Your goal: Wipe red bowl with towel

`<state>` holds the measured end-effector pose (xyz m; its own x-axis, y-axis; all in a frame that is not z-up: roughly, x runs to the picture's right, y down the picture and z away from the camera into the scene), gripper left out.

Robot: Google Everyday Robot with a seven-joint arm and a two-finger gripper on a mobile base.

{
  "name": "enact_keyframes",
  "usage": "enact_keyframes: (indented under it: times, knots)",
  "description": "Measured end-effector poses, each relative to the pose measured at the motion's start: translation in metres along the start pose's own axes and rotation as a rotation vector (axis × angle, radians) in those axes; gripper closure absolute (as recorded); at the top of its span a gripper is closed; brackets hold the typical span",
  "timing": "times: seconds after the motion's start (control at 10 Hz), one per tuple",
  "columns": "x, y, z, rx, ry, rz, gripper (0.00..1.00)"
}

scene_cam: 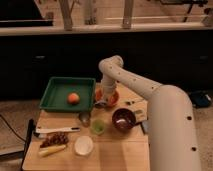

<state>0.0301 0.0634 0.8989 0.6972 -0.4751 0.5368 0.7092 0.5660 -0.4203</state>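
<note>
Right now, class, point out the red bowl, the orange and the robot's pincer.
red bowl (pixel 115 98): camera view, on its uncovered right rim.
orange (pixel 73 98): camera view, on its middle.
pincer (pixel 102 101): camera view, on its tip, down at the bowl's left side.

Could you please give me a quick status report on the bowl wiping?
Gripper down at red bowl, left side. Towel not discernible. Green tray alongside, metal cup close in front.
</note>
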Motion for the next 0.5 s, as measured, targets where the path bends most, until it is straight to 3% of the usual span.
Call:
enact_keyframes:
  times: [0.3,0.5]
  knots:
    - [0.026,0.027,-0.004,-0.006,0.014,0.056,1.0]
    - [0.045,0.025,-0.009,0.005,0.034,0.104,1.0]
